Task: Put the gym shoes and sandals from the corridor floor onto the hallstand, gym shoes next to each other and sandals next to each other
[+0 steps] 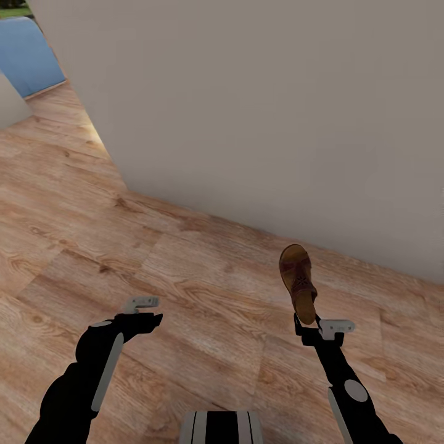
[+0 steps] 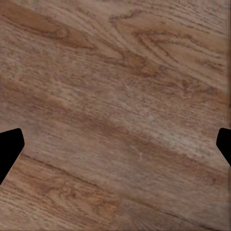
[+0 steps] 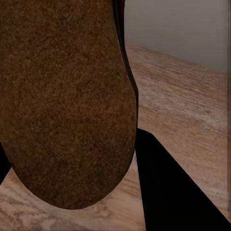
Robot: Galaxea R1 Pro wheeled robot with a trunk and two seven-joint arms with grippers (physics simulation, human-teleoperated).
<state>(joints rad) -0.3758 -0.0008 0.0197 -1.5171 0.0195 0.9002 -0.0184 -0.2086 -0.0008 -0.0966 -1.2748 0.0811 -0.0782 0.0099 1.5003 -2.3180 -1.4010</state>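
brown sandal [image 1: 298,280], black arms, wood floor [image 1: 185,271]
reddish-brown straps with a cut pattern, tan footbed; light brown grained planks; plain pale grey wall [image 1: 277,111].

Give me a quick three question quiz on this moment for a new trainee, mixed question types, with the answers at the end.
1. True or false: the left gripper is holding a shoe.
2. Multiple choice: the sandal held by the right gripper is A) lying flat on the corridor floor, B) raised off the floor, pointing away from the robot toward the wall, C) on a shelf.
3. Fill in: the left wrist view looks down on bare ____ planks between the black fingertips.

Key: 1 false, its open jaws hold nothing. 2 B. 3 wood.
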